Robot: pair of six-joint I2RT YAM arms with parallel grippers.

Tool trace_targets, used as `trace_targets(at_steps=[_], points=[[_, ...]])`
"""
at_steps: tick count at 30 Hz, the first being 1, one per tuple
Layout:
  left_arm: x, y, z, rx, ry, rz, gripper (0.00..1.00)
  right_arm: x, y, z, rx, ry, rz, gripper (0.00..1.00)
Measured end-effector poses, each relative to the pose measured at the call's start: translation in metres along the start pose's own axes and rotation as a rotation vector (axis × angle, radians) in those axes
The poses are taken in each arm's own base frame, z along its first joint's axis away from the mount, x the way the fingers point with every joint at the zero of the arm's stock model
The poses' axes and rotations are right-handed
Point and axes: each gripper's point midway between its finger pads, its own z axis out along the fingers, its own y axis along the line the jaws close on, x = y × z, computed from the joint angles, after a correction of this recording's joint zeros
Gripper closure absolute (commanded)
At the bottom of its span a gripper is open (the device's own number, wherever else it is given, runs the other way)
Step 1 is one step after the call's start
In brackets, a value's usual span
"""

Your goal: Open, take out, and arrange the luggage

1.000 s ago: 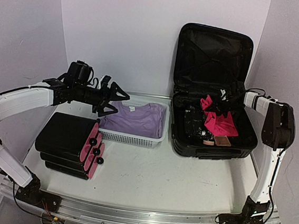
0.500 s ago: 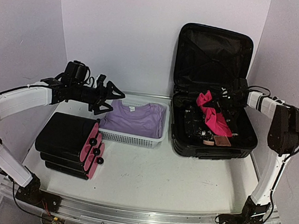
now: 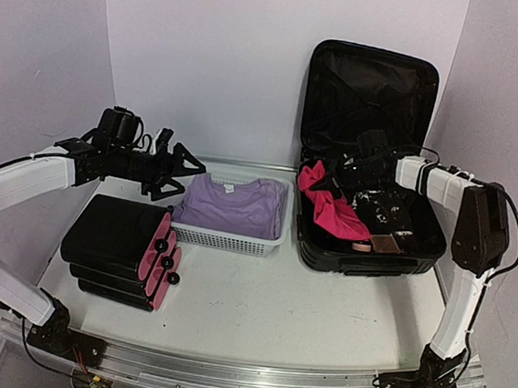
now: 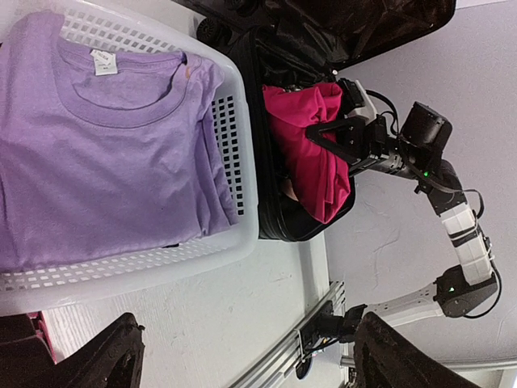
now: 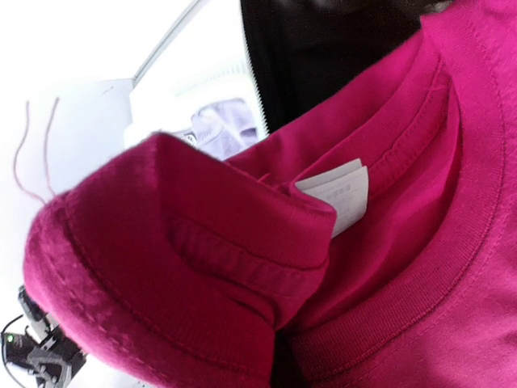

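The right gripper (image 3: 337,176) was clamped on the limp pink shirt's (image 3: 330,215) collar above the rigid-looking luggage (image 3: 369,95), the left gripper (image 3: 190,178) gaping empty.

One luggage (image 3: 369,95), one basket (image 3: 227,240), three cases (image 3: 113,230), one purple shirt (image 3: 235,205), one pink shirt (image 3: 330,215)

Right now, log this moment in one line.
luggage: open | right pincer: shut on pink shirt over luggage | left pincer: open, near white basket

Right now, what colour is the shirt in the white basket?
The shirt is light purple, seen best in the left wrist view.
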Motion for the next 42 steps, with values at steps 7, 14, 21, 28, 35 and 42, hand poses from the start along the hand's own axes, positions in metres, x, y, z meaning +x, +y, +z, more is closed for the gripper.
trace_targets(at_steps=[7,14,21,28,35,42], points=[[0.006,0.004,-0.018,-0.036,-0.028,0.036,0.09,0.016,0.031,0.033,0.033,-0.054,-0.018,1.00],[0.008,-0.001,-0.034,-0.047,-0.064,0.071,0.09,0.034,0.057,0.082,0.058,-0.101,-0.045,1.00],[0.014,0.005,-0.040,-0.072,-0.061,0.075,0.09,0.040,0.077,0.135,0.054,-0.136,-0.071,1.00],[0.017,0.005,-0.043,-0.076,-0.060,0.074,0.09,0.056,0.093,0.166,0.041,-0.146,-0.080,1.00],[0.017,0.005,-0.043,-0.077,-0.059,0.074,0.09,0.061,0.103,0.189,0.009,-0.175,-0.044,1.00],[0.019,0.008,-0.044,-0.091,-0.056,0.067,0.09,0.059,0.096,0.211,0.003,-0.211,0.040,1.00]])
